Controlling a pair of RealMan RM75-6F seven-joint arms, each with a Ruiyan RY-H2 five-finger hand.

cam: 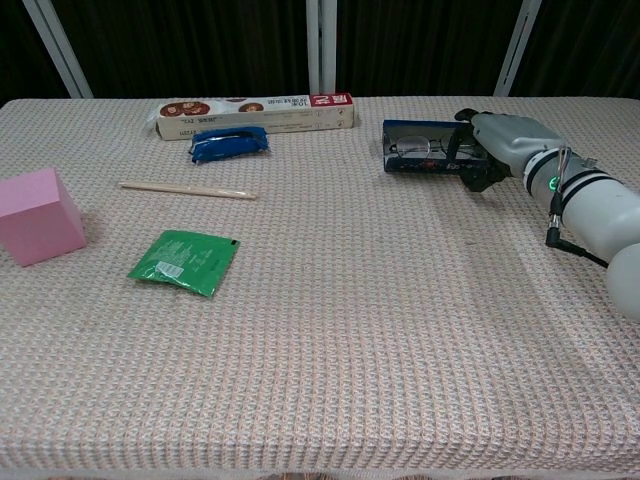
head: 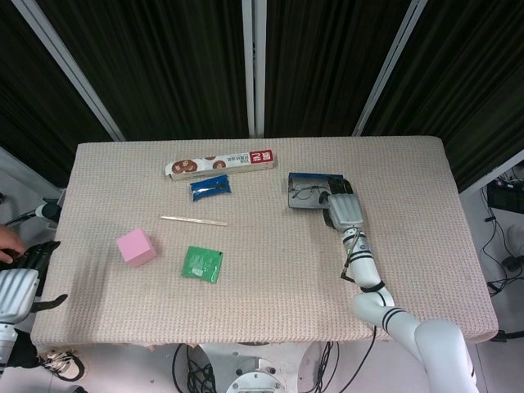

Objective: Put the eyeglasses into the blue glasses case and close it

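The blue glasses case [head: 311, 180] [cam: 408, 164] lies at the table's back right, its near flap tilted up partway. The eyeglasses [head: 304, 194] [cam: 419, 148] lie inside it, still visible between the two halves. My right hand [head: 342, 210] [cam: 497, 142] grips the case's right end, fingers over the top and thumb under the raised flap. My left hand [head: 20, 285] hangs off the table's left front corner, fingers apart and holding nothing; only the head view shows it.
A long biscuit box [head: 219, 163] [cam: 255, 113] and a blue packet [head: 210, 187] [cam: 229, 143] lie at the back middle. A wooden stick [head: 193, 219] [cam: 187, 190], a pink cube [head: 135, 247] [cam: 38, 215] and a green packet [head: 201, 264] [cam: 184, 262] lie to the left.
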